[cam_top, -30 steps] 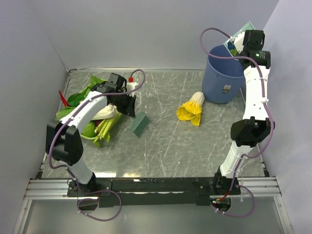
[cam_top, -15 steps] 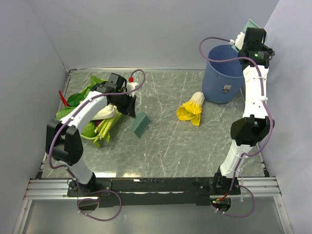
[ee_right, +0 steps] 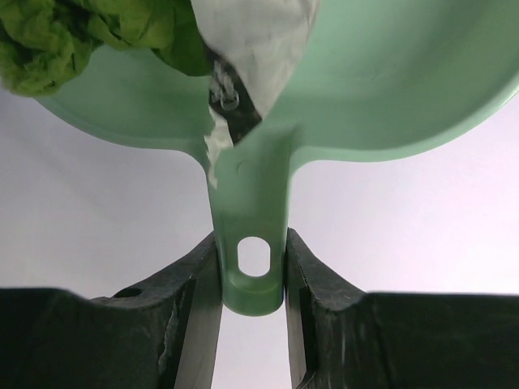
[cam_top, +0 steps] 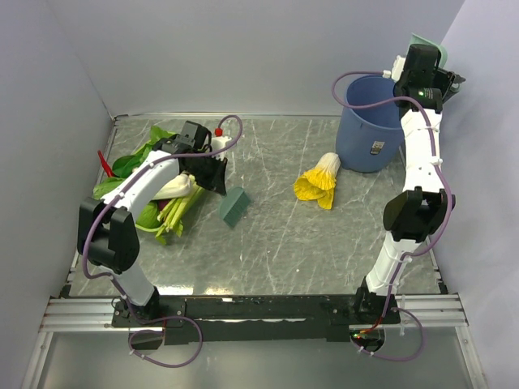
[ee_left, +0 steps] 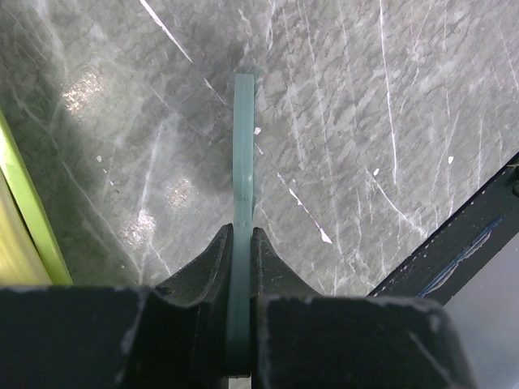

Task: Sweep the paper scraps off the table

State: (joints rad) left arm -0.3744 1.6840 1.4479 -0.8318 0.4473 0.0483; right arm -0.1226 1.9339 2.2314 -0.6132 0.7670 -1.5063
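My right gripper [cam_top: 422, 58] is raised above the blue bin [cam_top: 369, 134] at the back right. It is shut on the handle of a mint-green dustpan [ee_right: 251, 235], and only the pan's edge shows in the top view [cam_top: 430, 40]. A green paper scrap [ee_right: 77, 32] and a white one [ee_right: 259, 36] lie in the tilted pan. My left gripper [cam_top: 212, 174] is shut on a thin green sweeping blade [ee_left: 243, 154], which rests on the table [cam_top: 308, 243] as a dark green wedge [cam_top: 233, 207]. No loose scraps show on the tabletop.
Leafy green vegetables [cam_top: 142, 166] lie at the left by my left arm. A white camera mount with a red plug sits on my left wrist. A yellow-and-white frilly vegetable [cam_top: 319, 182] lies next to the bin. Pale walls enclose the table.
My right gripper has risen and turned toward the back right corner, tipping the dustpan, which is now mostly hidden behind the wrist. The left arm has not moved.
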